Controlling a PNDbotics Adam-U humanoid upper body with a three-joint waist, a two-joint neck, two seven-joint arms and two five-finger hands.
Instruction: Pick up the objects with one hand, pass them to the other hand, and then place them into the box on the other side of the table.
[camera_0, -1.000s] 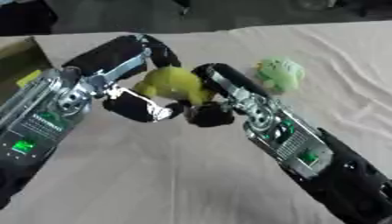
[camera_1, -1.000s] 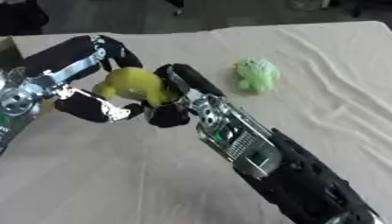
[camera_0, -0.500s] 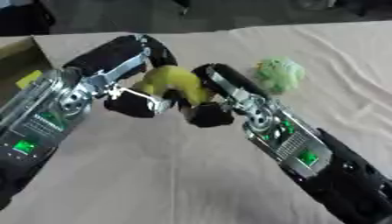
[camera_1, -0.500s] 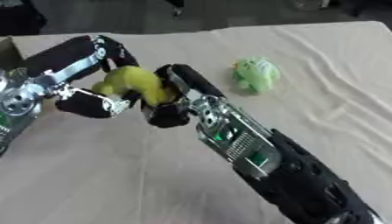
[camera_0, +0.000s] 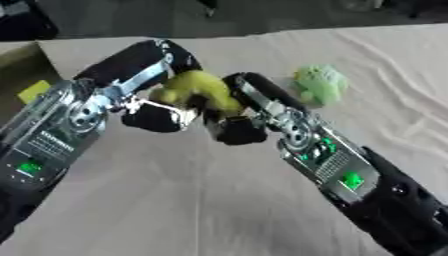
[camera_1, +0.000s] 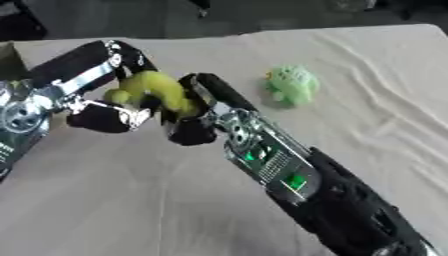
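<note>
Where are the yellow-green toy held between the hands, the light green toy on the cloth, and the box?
yellow-green toy (camera_0: 199, 86), left eye view, its upper rounded body.
light green toy (camera_1: 290, 85), right eye view, its middle.
box (camera_0: 19, 70), left eye view, its near wall at the left edge.

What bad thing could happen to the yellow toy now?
1. Both the left hand and the right hand hold the yellow toy above the table; a badly timed release might drop it.
2. The light green toy lies beside the right arm and might get nudged.
</note>
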